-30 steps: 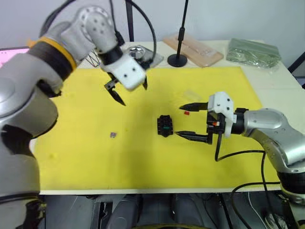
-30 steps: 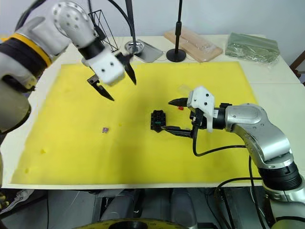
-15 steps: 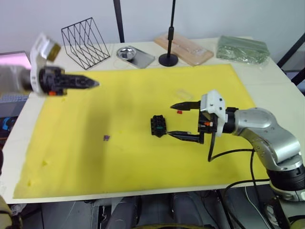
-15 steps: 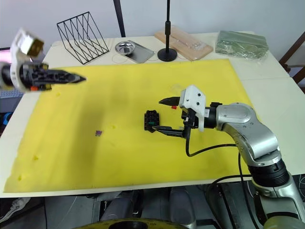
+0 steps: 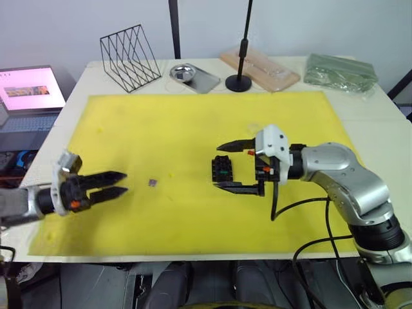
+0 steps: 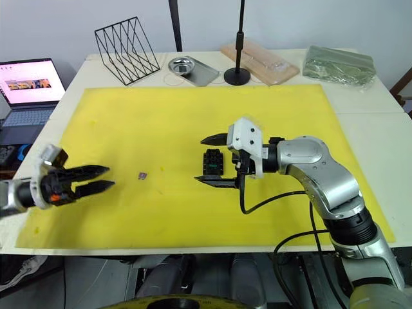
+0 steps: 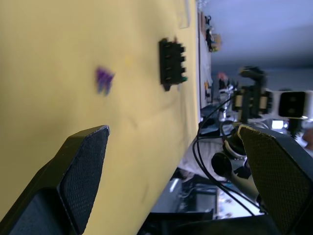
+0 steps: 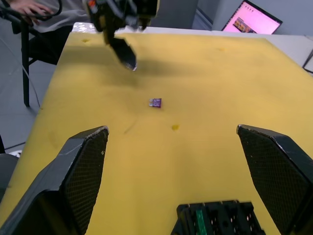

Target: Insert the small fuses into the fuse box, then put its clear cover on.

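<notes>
The black fuse box (image 5: 222, 169) lies mid-mat, with a green fuse (image 8: 198, 216) seated in one slot. My right gripper (image 5: 218, 166) is open, one finger on each side of the box and touching neither side. A small greyish-purple fuse (image 5: 153, 182) lies loose on the yellow mat (image 5: 193, 122), left of the box. My left gripper (image 5: 124, 182) hovers low at the near left, open and empty, its tips pointing at that fuse from a short way off. The clear cover (image 7: 183, 17) lies on the mat beyond the box.
Along the back of the table stand a black wire rack (image 5: 130, 49), a metal tray (image 5: 191, 74), a lamp-stand base (image 5: 238, 82), a clear tray with a wooden board (image 5: 261, 64) and a green bag (image 5: 341, 69). A laptop (image 5: 29, 90) sits at the far left.
My left arm swung down from above the mat's back left to low at the near left. My right gripper slid left so its fingers now flank the fuse box. The camera shifted.
</notes>
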You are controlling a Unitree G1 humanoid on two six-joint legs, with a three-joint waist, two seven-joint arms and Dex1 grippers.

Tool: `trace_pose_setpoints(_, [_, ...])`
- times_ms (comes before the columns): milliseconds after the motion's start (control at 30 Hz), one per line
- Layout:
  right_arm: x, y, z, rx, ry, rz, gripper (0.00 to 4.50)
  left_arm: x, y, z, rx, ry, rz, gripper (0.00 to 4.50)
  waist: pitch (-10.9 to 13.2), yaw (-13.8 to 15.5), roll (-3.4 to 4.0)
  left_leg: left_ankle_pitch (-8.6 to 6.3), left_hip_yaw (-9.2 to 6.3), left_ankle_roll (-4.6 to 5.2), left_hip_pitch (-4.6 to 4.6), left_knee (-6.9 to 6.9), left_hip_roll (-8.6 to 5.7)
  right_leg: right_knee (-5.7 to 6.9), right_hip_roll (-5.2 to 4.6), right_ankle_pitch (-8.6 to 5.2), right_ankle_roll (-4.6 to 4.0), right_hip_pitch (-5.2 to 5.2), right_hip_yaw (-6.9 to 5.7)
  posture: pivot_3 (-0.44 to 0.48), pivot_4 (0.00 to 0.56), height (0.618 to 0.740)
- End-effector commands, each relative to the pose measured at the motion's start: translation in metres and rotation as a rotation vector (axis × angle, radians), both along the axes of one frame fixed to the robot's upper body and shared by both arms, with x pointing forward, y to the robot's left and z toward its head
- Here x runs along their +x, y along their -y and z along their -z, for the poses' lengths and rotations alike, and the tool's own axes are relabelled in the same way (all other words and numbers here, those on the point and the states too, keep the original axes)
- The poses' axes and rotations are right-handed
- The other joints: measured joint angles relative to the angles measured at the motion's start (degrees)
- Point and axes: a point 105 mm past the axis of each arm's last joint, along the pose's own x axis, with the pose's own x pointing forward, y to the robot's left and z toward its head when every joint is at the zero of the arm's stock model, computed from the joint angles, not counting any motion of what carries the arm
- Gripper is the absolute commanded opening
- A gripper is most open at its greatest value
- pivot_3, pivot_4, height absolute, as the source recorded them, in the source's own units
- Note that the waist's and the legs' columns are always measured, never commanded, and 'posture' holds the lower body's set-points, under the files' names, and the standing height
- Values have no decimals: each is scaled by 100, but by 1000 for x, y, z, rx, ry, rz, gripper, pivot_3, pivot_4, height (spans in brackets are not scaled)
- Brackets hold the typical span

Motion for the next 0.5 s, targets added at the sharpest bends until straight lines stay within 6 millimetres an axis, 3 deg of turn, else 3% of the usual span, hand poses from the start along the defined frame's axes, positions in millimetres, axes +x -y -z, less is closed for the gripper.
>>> trace_pose_setpoints(33, [-1,-3,-10,11,44,-22,4500,4,5,-10,1,47,-1,4475,-5,16,-8,-1,0,-1,4,0,0,0,0,0,0,1,0,0,150,740])
trace_pose_setpoints(267, [-1,-1,-8,1,47,-10,4500,29,22,4,-10,62,-55,4475,-6,37,-7,-6,11,-6,27,-4,0,2,0,0,-1,23,11,0,150,740])
trace_pose_setpoints(500, [-2,4,-11,-11,57,11,4500,40,36,13,-3,61,-46,4475,-7,67,-5,-5,16,-9,28,-5,0,0,0,1,-2,23,16,0,150,740])
